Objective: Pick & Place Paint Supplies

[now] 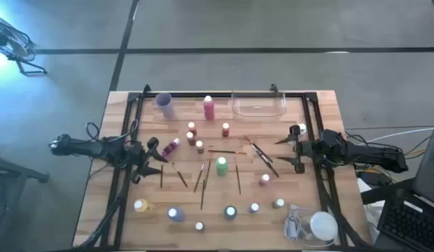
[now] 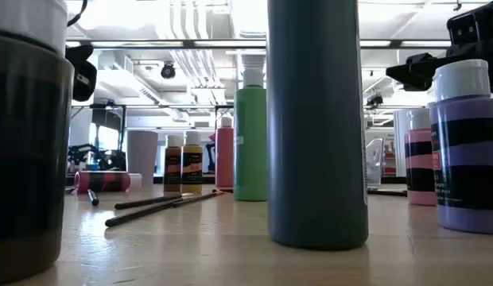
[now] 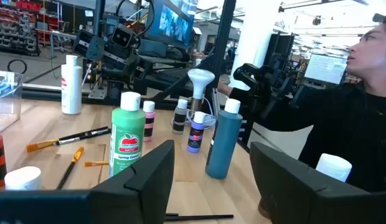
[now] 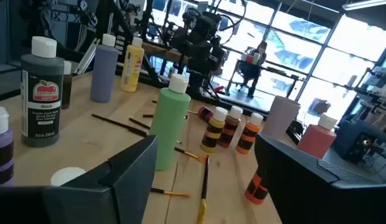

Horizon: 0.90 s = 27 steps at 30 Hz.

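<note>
Many small pale-capped paint bottles stand on the wooden table (image 1: 98,210), among them a green one (image 1: 221,166) at the middle and a tall pink one (image 1: 208,107) at the back. A pink bottle (image 1: 171,147) lies on its side. Thin dark paintbrushes (image 1: 262,157) (image 1: 202,183) lie flat between them. My left gripper (image 1: 157,152) hovers open at the table's left, next to the lying pink bottle. My right gripper (image 1: 281,152) hovers open at the right, by the brushes. In the wrist views the left gripper (image 3: 211,148) and the right gripper (image 4: 205,142) have nothing between their fingers.
A purple cup (image 1: 164,105) and a clear plastic tray (image 1: 259,105) stand at the far edge. A white round lump with a coiled cord (image 1: 318,225) lies at the near right corner. A row of bottles (image 1: 231,212) lines the near edge. A person (image 3: 361,93) sits beyond the table.
</note>
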Each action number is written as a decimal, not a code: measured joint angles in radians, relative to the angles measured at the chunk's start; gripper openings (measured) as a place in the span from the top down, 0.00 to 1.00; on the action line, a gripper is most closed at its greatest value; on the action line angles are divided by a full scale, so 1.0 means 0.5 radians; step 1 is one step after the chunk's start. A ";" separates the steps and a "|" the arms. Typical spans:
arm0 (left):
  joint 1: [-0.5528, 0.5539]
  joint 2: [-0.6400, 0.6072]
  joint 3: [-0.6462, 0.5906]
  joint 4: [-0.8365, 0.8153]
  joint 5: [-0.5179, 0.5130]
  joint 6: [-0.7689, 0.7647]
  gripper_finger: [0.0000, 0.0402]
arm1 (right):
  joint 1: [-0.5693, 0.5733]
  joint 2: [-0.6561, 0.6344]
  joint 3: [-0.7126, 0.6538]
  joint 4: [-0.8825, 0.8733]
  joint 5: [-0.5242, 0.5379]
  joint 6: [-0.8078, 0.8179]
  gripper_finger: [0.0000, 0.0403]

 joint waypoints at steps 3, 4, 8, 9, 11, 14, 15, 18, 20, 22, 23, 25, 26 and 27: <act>-0.001 0.001 0.000 0.000 0.000 0.000 0.46 | 0.000 -0.001 0.000 0.000 0.000 -0.001 0.37; -0.001 0.000 0.000 0.000 0.000 0.000 0.46 | 0.001 0.000 0.000 0.000 0.000 -0.001 0.37; 0.000 0.000 0.000 0.000 -0.001 0.000 0.46 | 0.001 0.000 0.000 -0.001 -0.001 -0.001 0.40; -0.001 0.001 0.000 0.000 -0.001 0.000 0.46 | 0.000 -0.001 0.000 0.000 -0.001 -0.001 0.40; -0.001 0.001 0.000 0.000 0.000 0.000 0.46 | 0.000 0.000 0.000 0.000 0.000 -0.001 0.41; -0.001 0.001 0.000 0.000 0.000 0.000 0.46 | 0.000 -0.001 0.000 -0.001 0.000 -0.001 0.42; -0.001 0.001 0.000 0.000 -0.001 0.000 0.46 | 0.001 -0.001 0.000 0.000 -0.001 -0.001 0.43; 0.000 0.000 0.000 0.000 0.000 0.000 0.46 | 0.000 0.000 0.000 -0.001 0.000 0.000 0.44; 0.000 0.000 0.000 0.000 0.000 0.000 0.46 | 0.001 -0.001 0.000 0.000 0.000 -0.001 0.44; 0.000 0.001 0.000 0.000 0.000 0.000 0.46 | 0.000 0.000 0.000 -0.001 0.000 0.000 0.44; -0.001 0.001 0.001 0.000 0.000 0.000 0.46 | 0.000 -0.001 0.000 0.000 0.000 -0.001 0.43; -0.001 0.000 0.000 0.000 -0.001 0.000 0.46 | 0.000 0.000 0.000 0.000 -0.001 -0.001 0.42; 0.000 0.000 0.000 0.001 0.000 0.000 0.46 | 0.000 0.000 0.000 0.000 0.000 -0.001 0.41; -0.001 0.001 0.000 0.000 -0.001 0.000 0.46 | 0.001 0.000 0.000 -0.001 0.000 -0.001 0.40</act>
